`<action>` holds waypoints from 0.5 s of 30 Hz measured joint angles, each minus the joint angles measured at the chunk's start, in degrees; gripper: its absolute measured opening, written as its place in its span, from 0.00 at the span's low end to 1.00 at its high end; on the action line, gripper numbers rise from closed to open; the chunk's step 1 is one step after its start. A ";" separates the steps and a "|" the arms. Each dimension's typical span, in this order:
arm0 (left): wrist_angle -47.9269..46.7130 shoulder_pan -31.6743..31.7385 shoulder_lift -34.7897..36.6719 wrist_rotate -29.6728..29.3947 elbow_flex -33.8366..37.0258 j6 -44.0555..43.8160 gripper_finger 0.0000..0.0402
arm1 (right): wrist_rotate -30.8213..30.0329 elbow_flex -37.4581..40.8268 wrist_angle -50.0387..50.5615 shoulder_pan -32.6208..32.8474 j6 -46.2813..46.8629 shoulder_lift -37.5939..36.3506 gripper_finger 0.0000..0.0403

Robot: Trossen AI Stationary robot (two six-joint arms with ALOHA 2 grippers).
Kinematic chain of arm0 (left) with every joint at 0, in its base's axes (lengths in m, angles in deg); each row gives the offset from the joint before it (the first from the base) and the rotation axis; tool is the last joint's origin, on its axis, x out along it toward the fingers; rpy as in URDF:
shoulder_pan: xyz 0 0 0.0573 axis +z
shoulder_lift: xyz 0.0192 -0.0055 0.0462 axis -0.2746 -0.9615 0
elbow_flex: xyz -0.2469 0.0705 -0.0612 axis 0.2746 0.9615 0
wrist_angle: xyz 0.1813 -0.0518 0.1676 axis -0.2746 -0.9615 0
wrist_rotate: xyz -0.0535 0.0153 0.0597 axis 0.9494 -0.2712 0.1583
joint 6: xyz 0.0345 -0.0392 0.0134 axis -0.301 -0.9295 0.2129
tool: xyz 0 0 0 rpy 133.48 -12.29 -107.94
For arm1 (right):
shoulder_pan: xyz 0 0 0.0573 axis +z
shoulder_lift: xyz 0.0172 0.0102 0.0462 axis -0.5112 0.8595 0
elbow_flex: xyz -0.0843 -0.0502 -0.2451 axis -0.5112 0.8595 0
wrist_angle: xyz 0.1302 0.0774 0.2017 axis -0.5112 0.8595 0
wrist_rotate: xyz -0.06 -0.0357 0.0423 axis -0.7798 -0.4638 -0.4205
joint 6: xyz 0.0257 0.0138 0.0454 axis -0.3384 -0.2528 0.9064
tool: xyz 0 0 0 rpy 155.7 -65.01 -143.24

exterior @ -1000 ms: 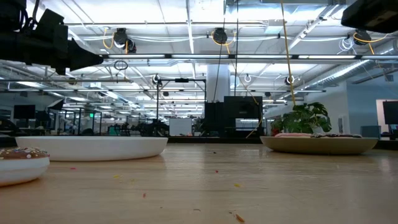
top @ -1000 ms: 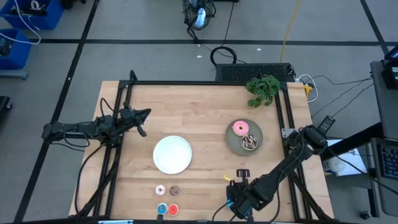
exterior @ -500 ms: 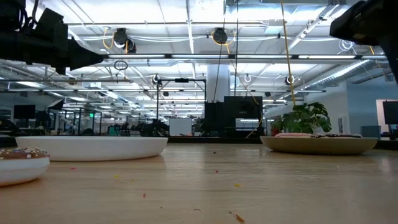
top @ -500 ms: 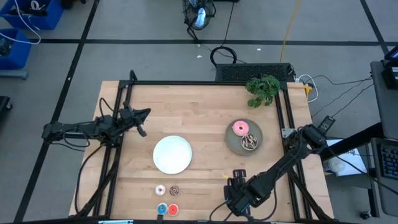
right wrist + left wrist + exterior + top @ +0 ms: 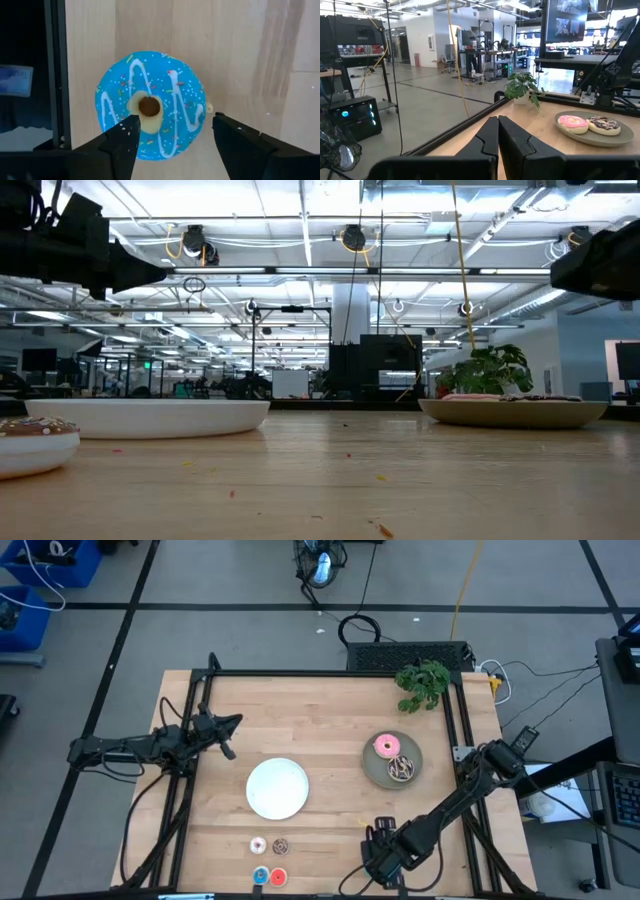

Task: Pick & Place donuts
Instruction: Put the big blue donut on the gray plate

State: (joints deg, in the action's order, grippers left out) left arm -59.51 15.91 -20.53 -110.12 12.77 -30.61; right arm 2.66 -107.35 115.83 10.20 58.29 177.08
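Note:
A large blue donut point(image 5: 150, 112) with white zigzag icing lies flat on the wood near the table's front edge. My right gripper point(image 5: 175, 142) hangs over it, open and pointing down. One finger stands over the hole and the other just past the rim. In the high view the gripper point(image 5: 385, 852) hides this donut. A pink donut point(image 5: 386, 747) and a brown donut point(image 5: 402, 770) lie on the grey plate point(image 5: 375, 768). Several tiny donuts point(image 5: 270, 860) sit at the front. My left gripper point(image 5: 498, 131) waits shut at the table's left point(image 5: 232, 724).
A white plate point(image 5: 277, 788) sits mid-table, left of the grey one. A potted plant point(image 5: 423, 683) stands at the far right corner. Black frame rails point(image 5: 455, 720) run along the table's sides, one close beside the blue donut point(image 5: 55, 75).
My right gripper has sunk toward the table and tipped further downward, shifting slightly toward the table's left near the front edge.

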 joint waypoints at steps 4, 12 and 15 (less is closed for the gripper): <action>0.02 0.01 0.00 0.00 0.02 0.18 0.04 | 0.00 1.60 -2.26 -0.34 -0.19 0.00 0.58; 0.09 0.00 0.00 -0.01 0.01 0.66 0.04 | -0.02 6.36 -9.11 -1.14 -0.68 0.00 0.58; 0.11 0.00 0.00 -0.12 0.01 0.86 0.04 | -0.06 8.89 -13.07 -1.13 -0.37 -0.28 0.58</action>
State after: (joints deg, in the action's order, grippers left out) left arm -59.40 15.91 -20.54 -110.23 12.79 -29.74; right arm 2.61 -98.46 102.76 9.08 57.92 176.80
